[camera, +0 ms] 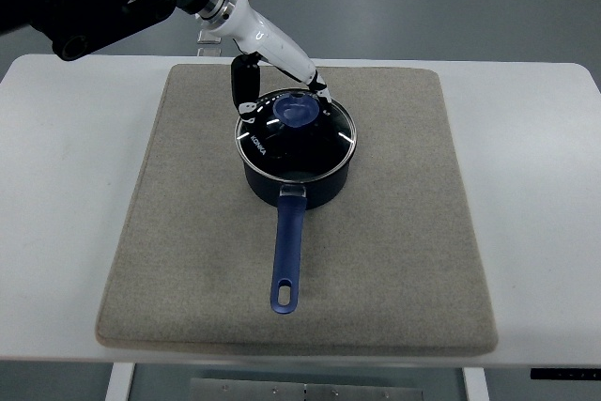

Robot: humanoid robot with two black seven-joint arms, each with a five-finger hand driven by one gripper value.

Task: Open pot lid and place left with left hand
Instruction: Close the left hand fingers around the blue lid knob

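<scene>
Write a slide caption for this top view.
Left hand reaches the blue knob of the glass lid on a pot.

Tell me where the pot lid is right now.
In the top view the lid sits closed on the blue pot, slightly behind the grey mat's centre, with the left hand at its knob.

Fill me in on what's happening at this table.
The robot's left hand has reached in from the upper left to the lid of a dark blue pot. Its fingers are at the blue knob, but a firm grip can't be confirmed from this view. The lid sits on the pot, so nothing has been lifted yet. The pot stands on a grey mat on the white table, handle pointing toward the camera. The mat left of the pot is bare.
</scene>
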